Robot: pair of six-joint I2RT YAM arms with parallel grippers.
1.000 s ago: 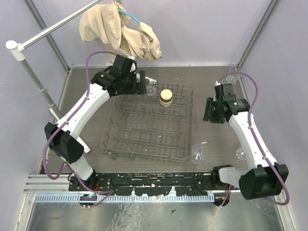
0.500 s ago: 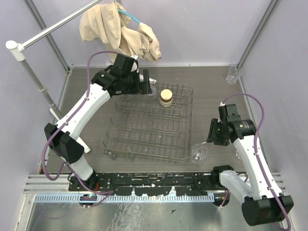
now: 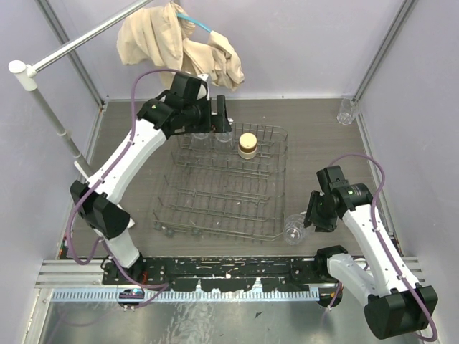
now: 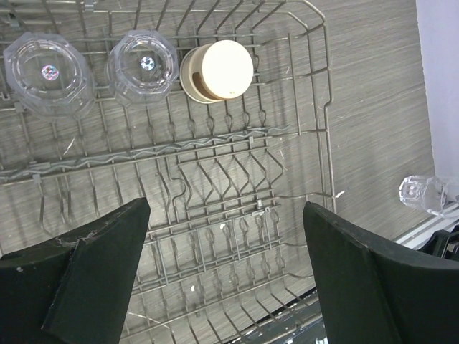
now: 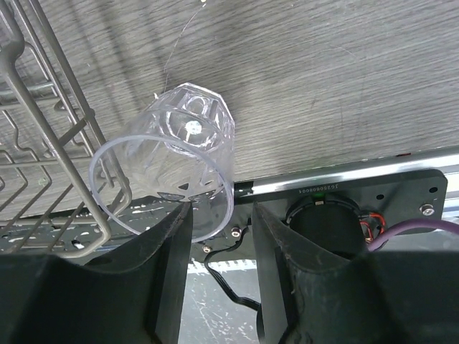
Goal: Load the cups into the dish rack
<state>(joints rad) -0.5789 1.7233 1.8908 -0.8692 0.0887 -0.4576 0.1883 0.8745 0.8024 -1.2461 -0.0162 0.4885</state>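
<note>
The grey wire dish rack (image 3: 281, 188) sits mid-table. In its back row stand two clear cups upside down (image 4: 49, 72) (image 4: 143, 63) and the tan cup (image 3: 247, 145), also upside down in the left wrist view (image 4: 219, 69). My left gripper (image 3: 217, 118) hovers above that back row, open and empty (image 4: 226, 215). A clear cup (image 3: 294, 231) stands upright by the rack's front right corner. My right gripper (image 3: 310, 218) is open right at it; its jaws straddle the rim wall of that cup (image 5: 172, 161). Another clear cup (image 3: 346, 111) stands at the back right.
A beige cloth (image 3: 179, 46) hangs from a white pole (image 3: 64, 46) at the back left. Grey walls close in the table on three sides. The black rail (image 5: 344, 183) with the arm bases runs just in front of the upright cup. The rack wires (image 5: 43, 107) are left of the right gripper.
My right arm has swung from the back right to the front and come down on the upright cup. My left gripper has shifted slightly right over the rack's back row.
</note>
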